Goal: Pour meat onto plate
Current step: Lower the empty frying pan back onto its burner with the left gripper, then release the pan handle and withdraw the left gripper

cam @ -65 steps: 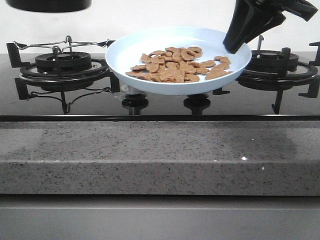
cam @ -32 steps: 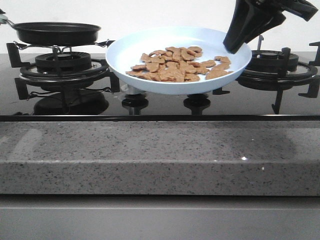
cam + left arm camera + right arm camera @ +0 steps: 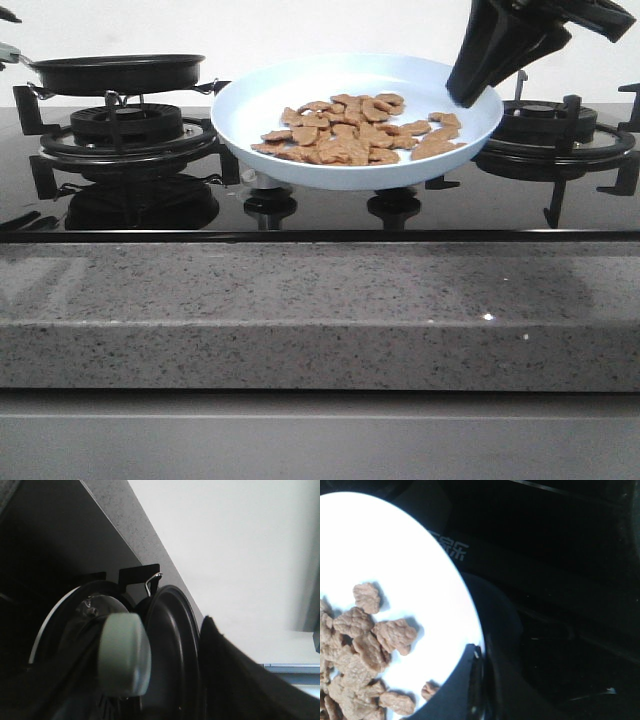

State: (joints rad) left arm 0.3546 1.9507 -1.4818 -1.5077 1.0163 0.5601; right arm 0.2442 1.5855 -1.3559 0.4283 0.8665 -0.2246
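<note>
Stovetop: right pincer (image 3: pixel 468 92) clamping plate (image 3: pixel 250 110) rim

meat (image 3: pixel 355 132) on plate (image 3: pixel 250 110); pan (image 3: pixel 118 72) left

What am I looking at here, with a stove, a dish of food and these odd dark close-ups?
This is a two-armed robot at a black glass gas stove. The wide picture looks forward from the robot. The two close-ups come from cameras on its wrists.

The right gripper, the dark shape at upper right, is shut on the rim of a round pale blue plate, holding it above the stove. On the plate lies a loose heap of reddish-brown meat slices.

The left gripper shows only in its own close-up; it seems to be letting go of the pale handle of a black frying pan on the left burner.
</note>
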